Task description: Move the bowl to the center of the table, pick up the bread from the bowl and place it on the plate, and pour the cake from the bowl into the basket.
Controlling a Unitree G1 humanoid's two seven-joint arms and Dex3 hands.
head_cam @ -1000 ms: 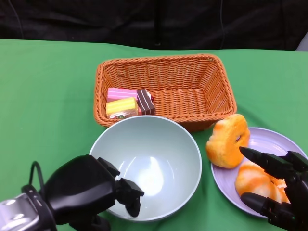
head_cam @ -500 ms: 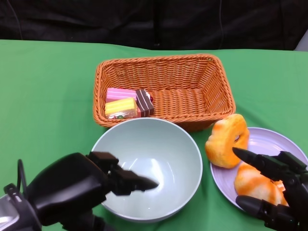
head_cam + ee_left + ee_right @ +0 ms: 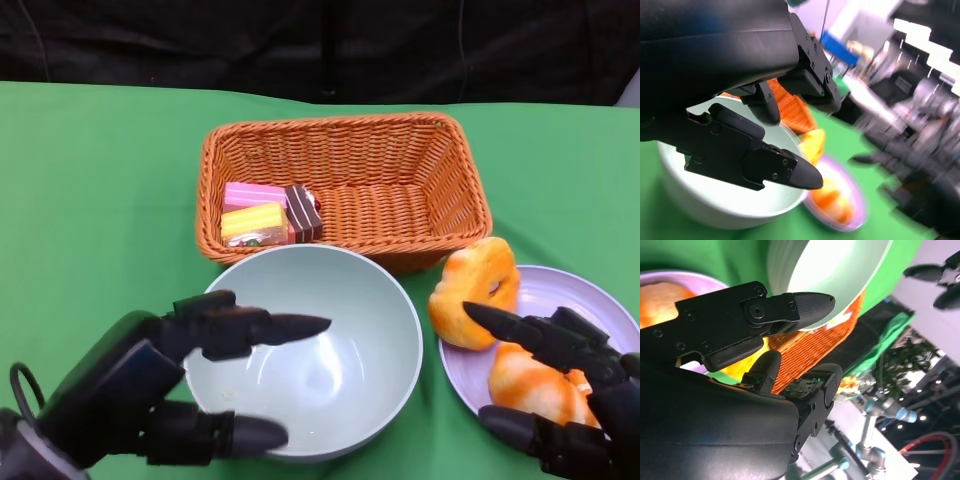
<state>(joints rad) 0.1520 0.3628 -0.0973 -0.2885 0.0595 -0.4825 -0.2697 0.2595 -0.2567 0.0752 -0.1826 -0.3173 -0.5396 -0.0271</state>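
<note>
The pale green bowl (image 3: pixel 320 350) stands empty in the middle of the table, just in front of the wicker basket (image 3: pixel 345 180). Several small cake pieces (image 3: pixel 268 215) lie in the basket's left end. Two orange bread pieces (image 3: pixel 476 290) rest on the lilac plate (image 3: pixel 565 300) at the right. My left hand (image 3: pixel 150 385) hovers at the bowl's left rim, fingers spread and holding nothing. My right hand (image 3: pixel 565 385) is over the plate's near edge, fingers apart and empty. In the left wrist view the bowl (image 3: pixel 715 200) lies beyond the fingers (image 3: pixel 755 155).
Green cloth covers the table, with bare room at the left (image 3: pixel 90 200) and far right (image 3: pixel 570 170). A dark backdrop runs behind the table's far edge.
My left hand has risen from the bowl's near-left rim and opened, its fingers now spread above the bowl. The right hand has shifted slightly left over the plate.
</note>
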